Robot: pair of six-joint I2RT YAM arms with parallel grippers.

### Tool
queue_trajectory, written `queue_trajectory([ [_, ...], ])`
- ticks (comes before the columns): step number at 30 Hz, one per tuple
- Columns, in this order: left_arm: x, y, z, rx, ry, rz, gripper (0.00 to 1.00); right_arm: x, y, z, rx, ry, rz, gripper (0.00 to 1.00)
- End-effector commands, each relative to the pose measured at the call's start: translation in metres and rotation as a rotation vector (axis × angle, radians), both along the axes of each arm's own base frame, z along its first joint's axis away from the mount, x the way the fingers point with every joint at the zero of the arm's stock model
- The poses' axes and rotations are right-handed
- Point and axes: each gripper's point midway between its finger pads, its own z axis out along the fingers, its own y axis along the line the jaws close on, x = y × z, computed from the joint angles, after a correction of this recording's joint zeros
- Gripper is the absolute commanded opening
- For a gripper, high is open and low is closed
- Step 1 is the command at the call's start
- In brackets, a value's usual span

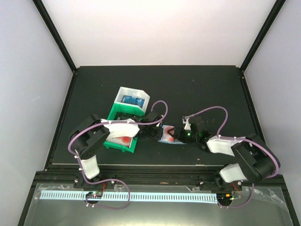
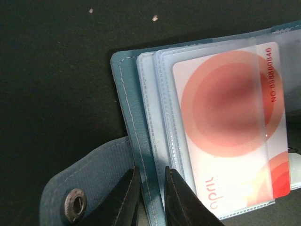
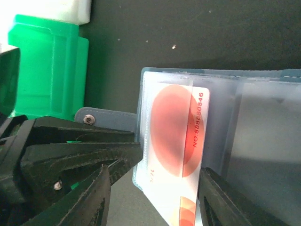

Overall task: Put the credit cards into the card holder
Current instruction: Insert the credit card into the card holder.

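Observation:
The teal-blue card holder (image 1: 167, 136) lies unfolded on the black table between my two grippers, its clear sleeves facing up. My left gripper (image 2: 151, 188) is shut on the holder's teal cover edge (image 2: 129, 108), beside the snap tab (image 2: 75, 205). A red-and-white credit card (image 2: 225, 122) sits mostly inside a clear sleeve, its end sticking out. In the right wrist view the same card (image 3: 176, 132) lies between the spread fingers of my right gripper (image 3: 155, 202), which is open. More credit cards show in the green bin (image 1: 123, 140).
The green bin (image 3: 47, 66) stands just left of the holder, with the white bin (image 3: 70, 9) behind it. My left arm (image 1: 120, 128) reaches over the green bin. Black table (image 1: 207, 89) stretches behind and to the right.

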Motion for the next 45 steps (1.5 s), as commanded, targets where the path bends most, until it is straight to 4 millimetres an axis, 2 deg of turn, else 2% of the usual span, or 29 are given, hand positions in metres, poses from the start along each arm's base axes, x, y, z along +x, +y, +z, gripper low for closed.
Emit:
queue_trajectory([
  [1,-0.017,-0.003,-0.003,-0.019,0.044,-0.041,0.17,0.0,-0.009,-0.008,-0.147,-0.008,-0.03,0.53],
  [6,-0.021,-0.003,-0.006,-0.021,0.061,-0.049,0.17,-0.004,-0.003,-0.019,-0.241,0.005,-0.021,0.55],
  [13,-0.027,-0.004,-0.006,-0.036,0.073,-0.077,0.16,-0.004,0.022,-0.02,-0.269,-0.016,0.03,0.52],
  [17,-0.024,-0.003,0.001,-0.04,0.049,-0.073,0.16,-0.003,0.012,-0.018,-0.325,-0.028,-0.004,0.52],
  [20,-0.02,-0.001,0.014,-0.034,0.016,-0.072,0.18,0.002,-0.002,-0.005,-0.38,-0.069,-0.05,0.54],
  [24,-0.016,0.001,0.037,-0.034,-0.024,-0.067,0.25,0.011,-0.018,0.022,-0.428,-0.134,-0.112,0.62],
  [26,-0.013,0.003,0.052,-0.04,-0.046,-0.063,0.3,0.012,-0.024,0.035,-0.437,-0.164,-0.13,0.65],
  [29,-0.013,0.009,0.073,-0.037,-0.076,-0.048,0.45,0.01,-0.03,0.057,-0.421,-0.218,-0.149,0.67],
  [31,-0.014,0.021,0.085,-0.019,-0.1,-0.025,0.56,0.007,-0.034,0.068,-0.404,-0.241,-0.155,0.68],
  [34,-0.017,0.053,0.096,0.047,-0.133,0.046,0.7,0.0,-0.034,0.079,-0.355,-0.263,-0.146,0.68],
  [39,-0.032,0.118,0.108,0.141,-0.179,0.207,0.72,-0.008,-0.034,0.084,-0.301,-0.279,-0.135,0.69],
  [42,-0.043,0.143,0.106,0.148,-0.145,0.273,0.73,-0.013,-0.03,0.08,-0.276,-0.254,-0.12,0.69],
  [45,-0.05,0.158,0.094,0.175,-0.096,0.303,0.74,-0.016,-0.025,0.077,-0.244,-0.24,-0.099,0.69],
])
